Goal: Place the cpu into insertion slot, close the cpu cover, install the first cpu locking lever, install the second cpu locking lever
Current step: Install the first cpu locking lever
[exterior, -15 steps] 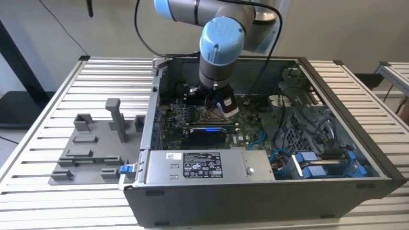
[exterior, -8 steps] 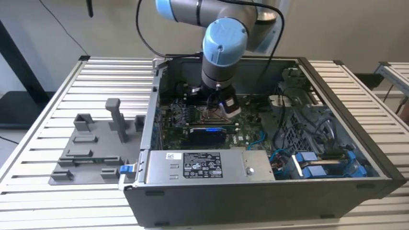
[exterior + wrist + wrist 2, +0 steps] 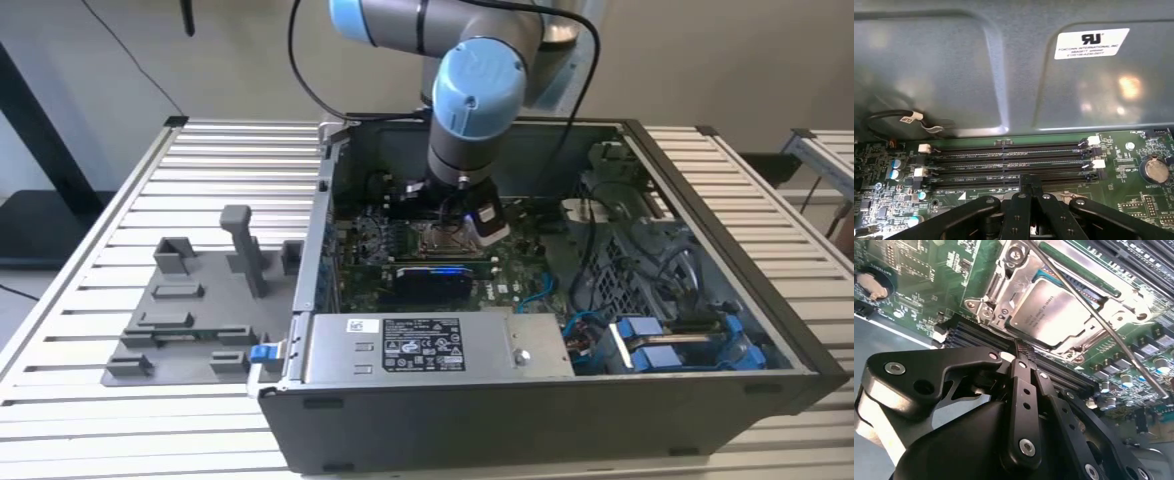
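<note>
The cpu [image 3: 1054, 310], a flat square chip with a silver-tan metal top, sits in the insertion slot [image 3: 1004, 300] on the green circuit board [image 3: 924, 275], beside the cpu cover [image 3: 1094, 332], whose bright metal plate still stands open. One thin metal lever [image 3: 1104, 322] crosses diagonally over the chip and cover. The gripper [image 3: 1016, 347] hangs just beside the socket's edge, its black fingers drawn together with nothing between them. In the first wrist view, four long black memory slots [image 3: 1009, 162] run side by side past the fingertips, near one round coin battery [image 3: 1155, 170]. The open computer case [image 3: 534, 420] rests on a slatted pale table [image 3: 120, 180], beside one grey fixture plate [image 3: 187, 320] carrying several small blocks.
</note>
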